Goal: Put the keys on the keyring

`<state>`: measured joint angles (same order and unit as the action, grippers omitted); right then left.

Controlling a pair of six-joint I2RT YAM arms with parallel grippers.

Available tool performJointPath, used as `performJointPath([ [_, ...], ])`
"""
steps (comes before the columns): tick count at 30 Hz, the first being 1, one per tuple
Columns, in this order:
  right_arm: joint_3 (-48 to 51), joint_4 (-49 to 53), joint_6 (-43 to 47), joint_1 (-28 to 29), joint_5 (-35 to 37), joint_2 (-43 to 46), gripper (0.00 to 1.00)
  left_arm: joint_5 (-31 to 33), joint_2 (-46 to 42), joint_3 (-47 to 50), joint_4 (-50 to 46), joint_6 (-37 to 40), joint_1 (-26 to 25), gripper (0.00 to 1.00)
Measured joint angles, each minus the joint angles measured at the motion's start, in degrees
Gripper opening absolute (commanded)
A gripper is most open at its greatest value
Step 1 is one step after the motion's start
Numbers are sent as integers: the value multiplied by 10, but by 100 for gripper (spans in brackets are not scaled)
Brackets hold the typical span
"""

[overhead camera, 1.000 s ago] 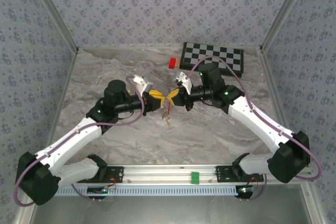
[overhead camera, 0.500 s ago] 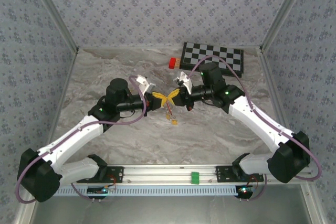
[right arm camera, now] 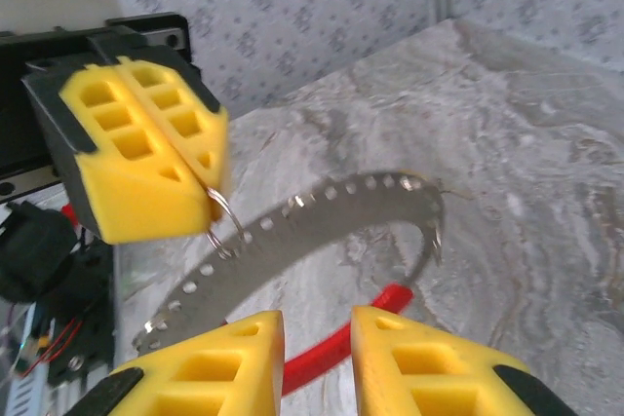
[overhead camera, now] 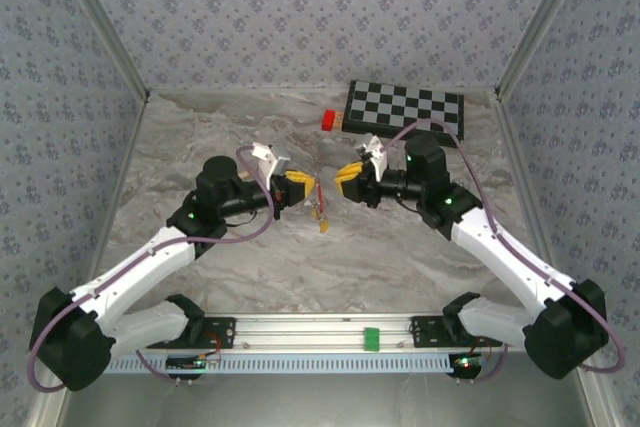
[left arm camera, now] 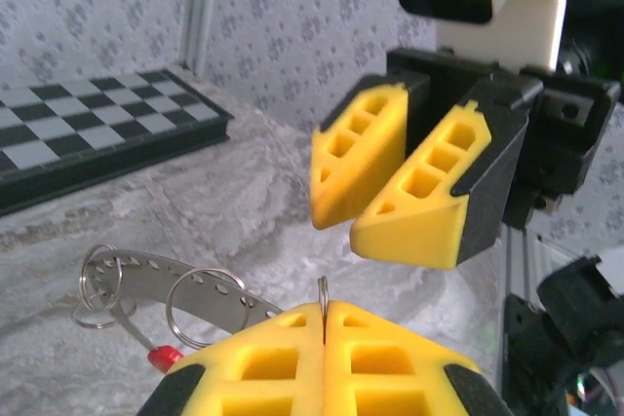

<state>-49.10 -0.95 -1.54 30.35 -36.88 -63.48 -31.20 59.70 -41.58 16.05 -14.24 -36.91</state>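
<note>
My left gripper [overhead camera: 297, 187] is shut on a small split ring [right arm camera: 222, 224] of the keyring [right arm camera: 322, 216], a grey perforated band with a red section [right arm camera: 336, 353]. The band hangs from the pads [left arm camera: 292, 362] above the table, curving away to the left in the left wrist view, where the keyring [left arm camera: 171, 278] carries two small rings. A tiny yellow-orange key [overhead camera: 322, 228] dangles at its low end. My right gripper [overhead camera: 347, 173] stands open just right of the keyring, touching nothing; its pads [right arm camera: 409, 367] frame the red section from above.
A folded checkerboard [overhead camera: 405, 110] lies at the back right with a red block [overhead camera: 328, 119] beside its left end. Patterned walls close in the marble table [overhead camera: 400, 247] on three sides.
The right gripper has opened, let go of the keyring and drawn back to the right. The left gripper has taken hold of it and has shifted slightly left.
</note>
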Motion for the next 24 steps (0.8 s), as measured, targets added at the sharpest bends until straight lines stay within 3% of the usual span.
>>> performJointPath([
  [17,52,-131,-73,79,94,11,25,117,35,30,224,-68,-67,0],
  [24,63,-147,-106,73,115,21,24,161,38,54,277,-97,-79,0],
])
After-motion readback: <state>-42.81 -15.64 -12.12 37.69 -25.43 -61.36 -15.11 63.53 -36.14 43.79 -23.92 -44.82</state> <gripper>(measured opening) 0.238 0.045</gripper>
